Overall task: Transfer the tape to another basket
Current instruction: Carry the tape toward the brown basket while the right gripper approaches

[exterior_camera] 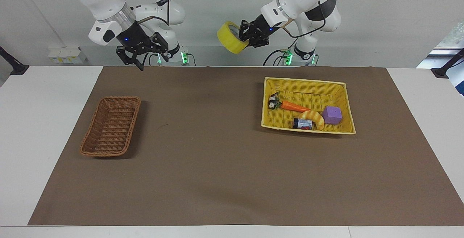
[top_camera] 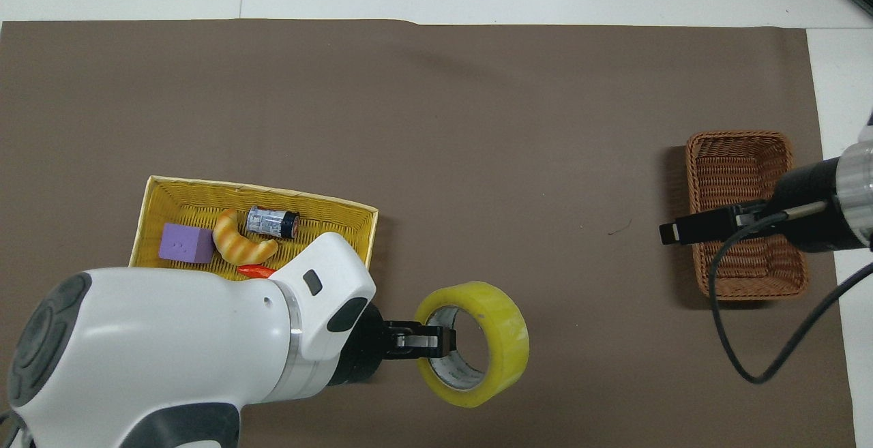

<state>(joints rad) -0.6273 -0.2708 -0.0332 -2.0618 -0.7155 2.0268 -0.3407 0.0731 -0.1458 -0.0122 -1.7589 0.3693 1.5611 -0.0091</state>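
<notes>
Tape [exterior_camera: 231, 37] clamped in left claw [exterior_camera: 246, 35] mid-air; right claw [exterior_camera: 139, 57] empty, spread wide; next, handover toward brown basket [exterior_camera: 111, 126].

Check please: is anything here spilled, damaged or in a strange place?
Nothing stands out. The left gripper holds the tape in the air; the brown basket and yellow basket sit flat, undamaged.

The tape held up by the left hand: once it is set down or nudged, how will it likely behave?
The tape is a wide round ring, so dropped on its edge it would probably roll; laid flat it should sit steady. It keeps its shape with the left hand pinching one wall, so it seems stiff. Its glossy outer face may be slippery.
</notes>
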